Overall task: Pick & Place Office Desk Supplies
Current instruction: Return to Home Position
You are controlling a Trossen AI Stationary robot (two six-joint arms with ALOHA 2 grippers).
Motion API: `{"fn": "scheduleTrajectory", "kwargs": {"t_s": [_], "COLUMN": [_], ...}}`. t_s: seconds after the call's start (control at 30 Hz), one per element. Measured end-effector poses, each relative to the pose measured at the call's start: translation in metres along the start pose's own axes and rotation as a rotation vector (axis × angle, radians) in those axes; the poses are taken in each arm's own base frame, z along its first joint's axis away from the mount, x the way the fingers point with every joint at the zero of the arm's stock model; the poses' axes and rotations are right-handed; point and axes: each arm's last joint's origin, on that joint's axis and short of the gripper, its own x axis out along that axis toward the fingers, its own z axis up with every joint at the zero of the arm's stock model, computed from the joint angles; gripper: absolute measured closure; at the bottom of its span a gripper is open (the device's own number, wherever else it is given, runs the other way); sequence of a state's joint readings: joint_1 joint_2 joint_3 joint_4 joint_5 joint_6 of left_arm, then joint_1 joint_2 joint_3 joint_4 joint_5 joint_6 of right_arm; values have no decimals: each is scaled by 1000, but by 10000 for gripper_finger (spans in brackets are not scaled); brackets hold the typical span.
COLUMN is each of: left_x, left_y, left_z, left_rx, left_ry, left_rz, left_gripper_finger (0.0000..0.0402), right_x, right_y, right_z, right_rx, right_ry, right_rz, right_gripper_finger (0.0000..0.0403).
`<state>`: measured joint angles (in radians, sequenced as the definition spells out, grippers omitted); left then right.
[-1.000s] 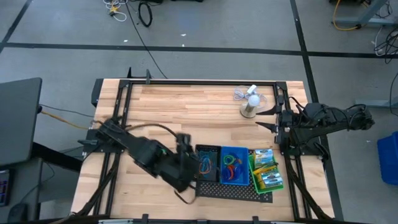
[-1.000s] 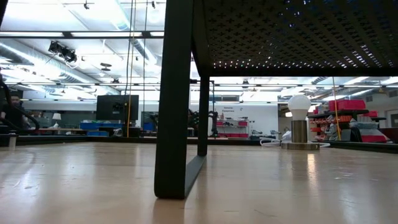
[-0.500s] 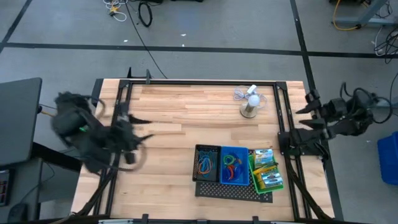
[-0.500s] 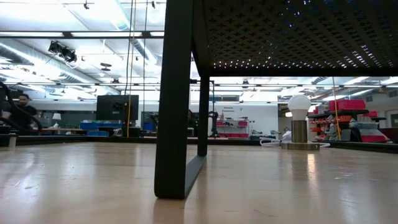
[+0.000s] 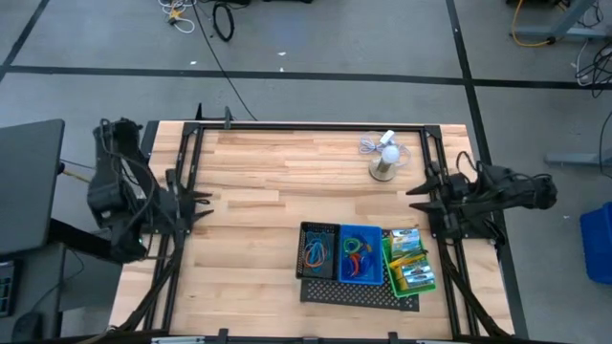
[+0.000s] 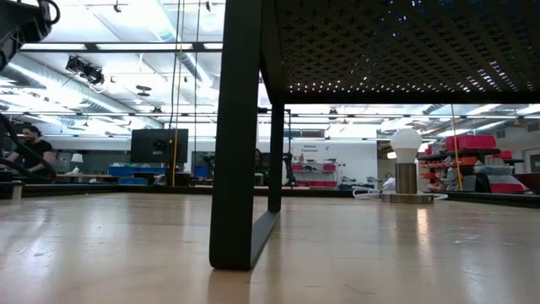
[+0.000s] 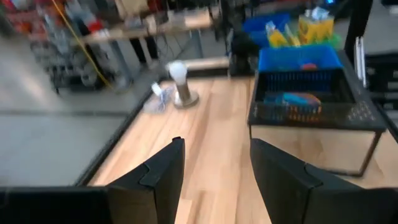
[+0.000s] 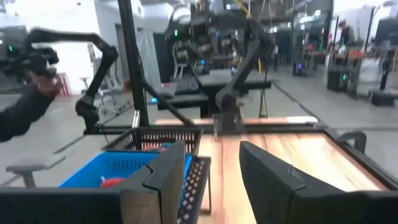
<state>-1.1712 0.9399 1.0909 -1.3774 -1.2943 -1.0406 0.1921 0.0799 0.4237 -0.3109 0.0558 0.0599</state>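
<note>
Black plastic mesh, thin-walled and light, made up the small black bin (image 5: 319,250). The coloured rubber-band loops (image 5: 315,254) inside were soft and stretchy, so I judged a pinch on one stiff rim wall the safest hold. It stood on the flat black mesh shelf (image 5: 356,290), well apart from both grippers, between them and nearer the right one. The left gripper (image 5: 203,200) hung spread and empty at its own edge of the wooden table (image 5: 277,167). The right gripper (image 5: 419,188), likewise spread and empty, pointed inward from the opposite edge. A second before, the left arm had reached right beside that bin; now it sat folded back, and the right arm had swung in again. The bin had not shifted.
</note>
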Motion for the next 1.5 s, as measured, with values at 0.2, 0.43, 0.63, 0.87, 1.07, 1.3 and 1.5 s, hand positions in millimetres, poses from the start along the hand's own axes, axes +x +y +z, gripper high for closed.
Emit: {"fn": "scheduleTrajectory", "kwargs": {"t_s": [0.2,0.43,0.63,0.87,1.07,1.3,1.5], "left_x": [9,20,22,19,14,14,16], "left_y": [-15,-27,-30,-24,-11,-17,-19], "left_z": [-39,-70,-80,-77,-104,-144,-156], "left_rx": [128,182,144,-58,-184,-261,-255], "left_ry": [-126,14,137,-20,-133,-243,-224], "left_rz": [61,25,-27,20,-43,-119,-132], "left_gripper_finger": [212,212,212,212,212,212,212], "right_x": [14,16,14,14,14,15,15], "right_y": [0,1,0,-1,-2,-2,-1], "right_z": [-18,-17,-7,-6,-9,-14,-14], "right_rx": [-17,30,61,-38,-30,23,23], "right_ry": [-34,-101,-202,-223,-185,-137,-135], "right_rz": [6,46,11,-51,-57,-51,-20], "right_gripper_finger": [243,243,243,243,256,282,289]}}
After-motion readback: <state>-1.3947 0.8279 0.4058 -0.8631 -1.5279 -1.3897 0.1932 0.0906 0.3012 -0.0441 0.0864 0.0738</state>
